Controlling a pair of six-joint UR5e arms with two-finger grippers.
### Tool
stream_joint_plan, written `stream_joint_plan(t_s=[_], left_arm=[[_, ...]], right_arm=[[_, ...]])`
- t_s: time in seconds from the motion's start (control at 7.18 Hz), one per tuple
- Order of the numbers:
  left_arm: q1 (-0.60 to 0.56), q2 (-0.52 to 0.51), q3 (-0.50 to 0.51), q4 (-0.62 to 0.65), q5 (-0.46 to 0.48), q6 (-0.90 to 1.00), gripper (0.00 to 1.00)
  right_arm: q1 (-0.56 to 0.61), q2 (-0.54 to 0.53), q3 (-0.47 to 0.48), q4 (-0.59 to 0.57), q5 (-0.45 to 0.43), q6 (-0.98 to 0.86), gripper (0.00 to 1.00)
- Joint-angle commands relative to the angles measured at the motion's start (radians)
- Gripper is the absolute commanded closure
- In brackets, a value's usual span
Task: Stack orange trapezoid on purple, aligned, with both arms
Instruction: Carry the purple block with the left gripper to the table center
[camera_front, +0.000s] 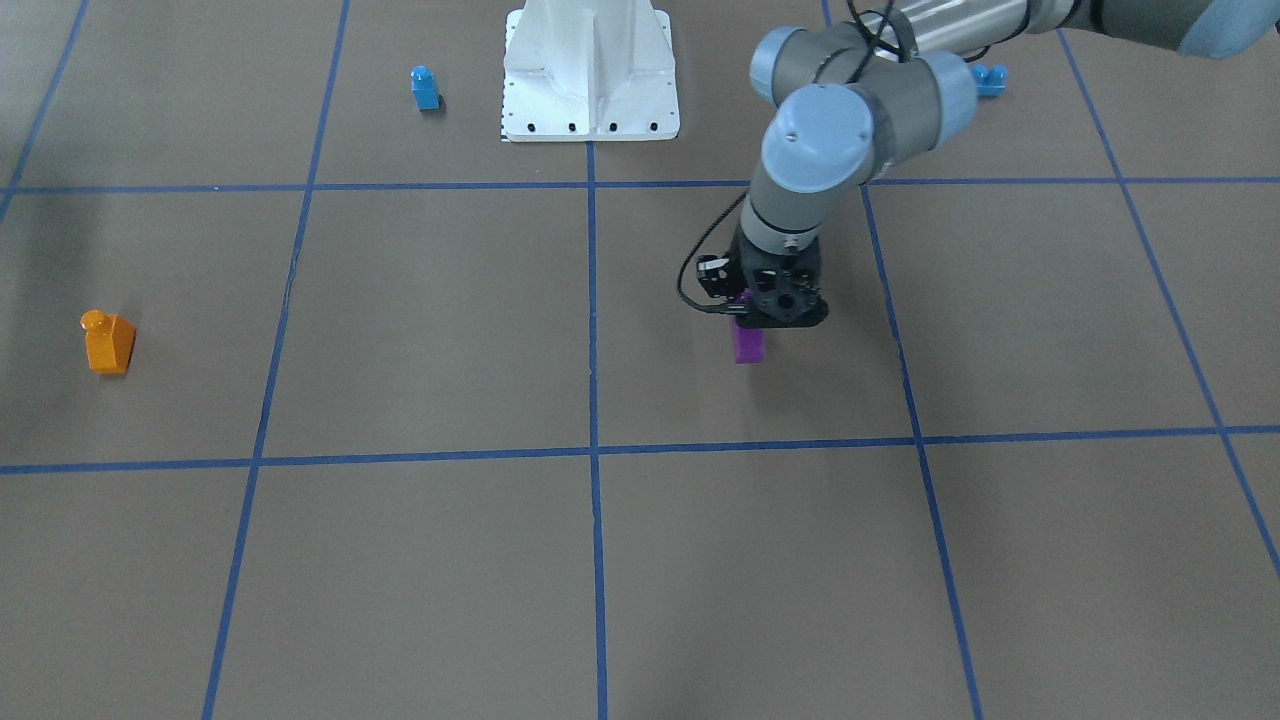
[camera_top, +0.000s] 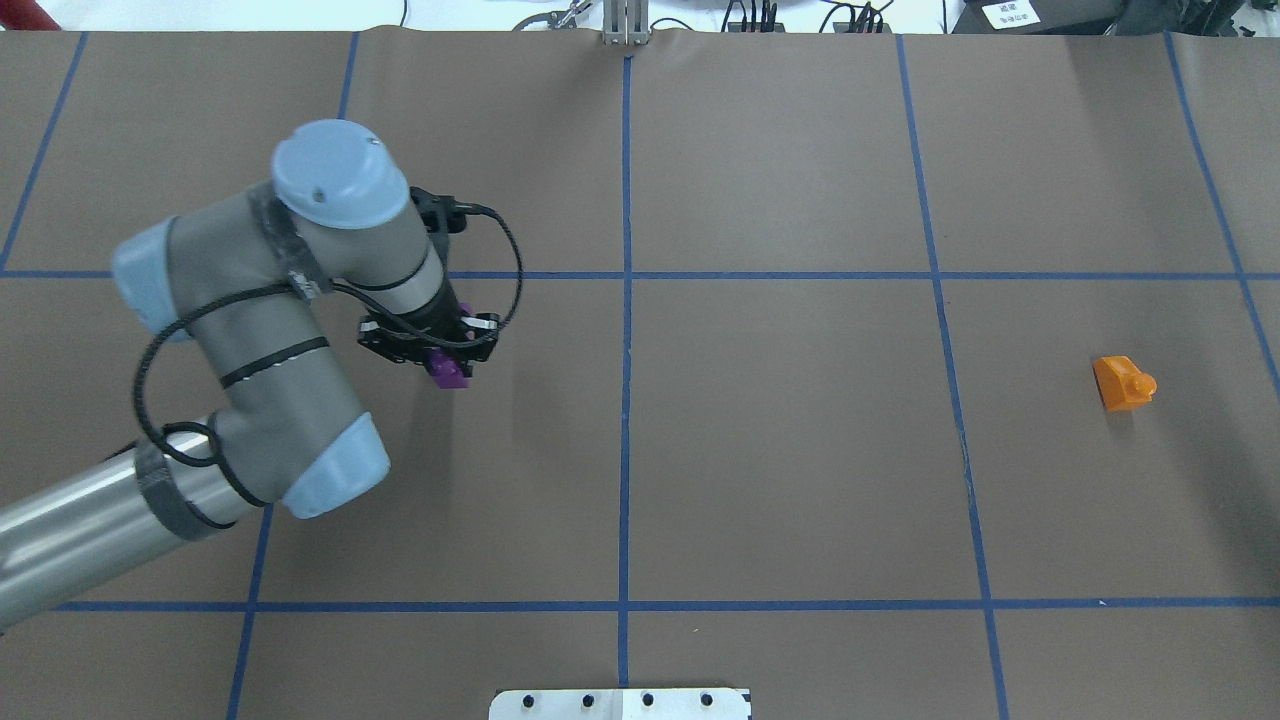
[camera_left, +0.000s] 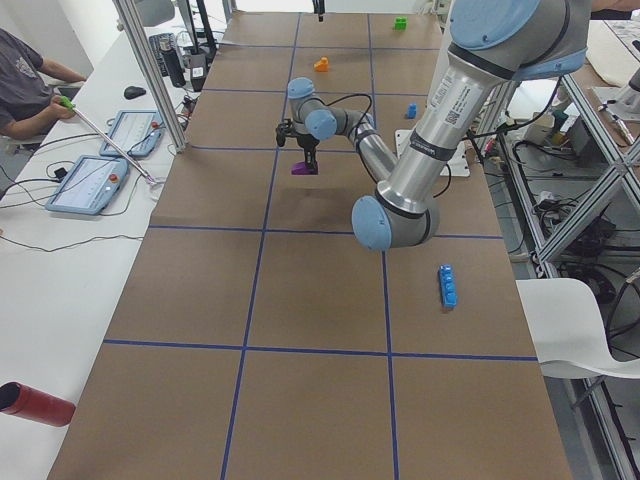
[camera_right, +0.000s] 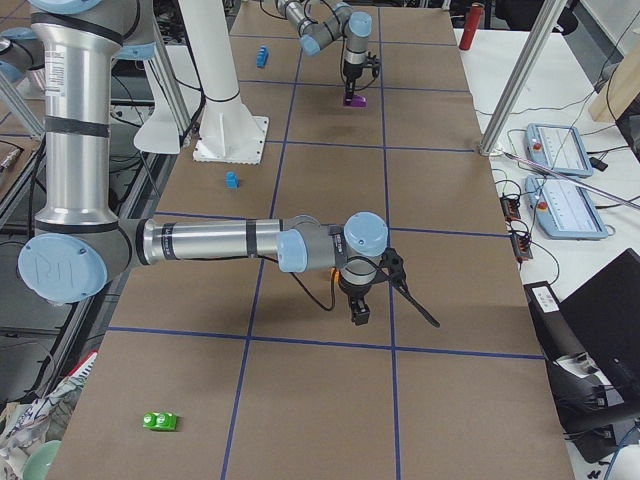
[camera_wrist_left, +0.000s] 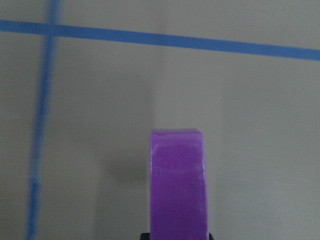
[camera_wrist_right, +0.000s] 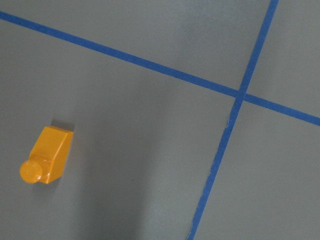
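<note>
Front view: the left gripper (camera_front: 750, 326) has its fingers clamped on the purple (camera_front: 748, 346), ahead of the white base (camera_front: 590, 70). The orange trapezoid (camera_front: 108, 343) sits on the table (camera_front: 420, 330), well apart from that base.
Right wrist view: the orange trapezoid looks light, rigid and probably slippery, so grip its flat sides.
Right side view: I cannot tell how the right gripper (camera_right: 358, 312) fingers stand.

A: Those 2 blocks, the orange trapezoid (camera_wrist_right: 47, 154) and the purple block (camera_wrist_left: 177, 180): glossy plastic, smooth?
B: Yes. The table cover (camera_top: 800, 450) looks matt, like brown paper; the left arm (camera_top: 70, 530) tube is brushed metal, its caps (camera_top: 335, 175) smooth plastic.
</note>
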Motion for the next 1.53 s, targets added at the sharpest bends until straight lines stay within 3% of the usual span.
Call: stream_joint_plan(t_s=[0.0,0.14,0.56,1.39], left_arm=[[0.054,-0.245,0.243,0.0,0.023,0.001,1.0],[0.059,-0.295,0.287,0.0,0.023,-0.02,1.0],[0.091,-0.303,0.354,-0.049,0.023,-0.06,1.0],[0.103,-0.303,0.388,-0.084,0.023,-0.053,1.0]], right_arm=[[-0.005,0.001,0.001,0.0,0.0,0.002,0.0],[-0.005,0.001,0.001,0.0,0.0,0.002,0.0],[-0.005,-0.002,0.003,0.0,0.007,0.002,0.0],[-0.012,-0.002,0.003,0.0,0.009,0.002,0.0]])
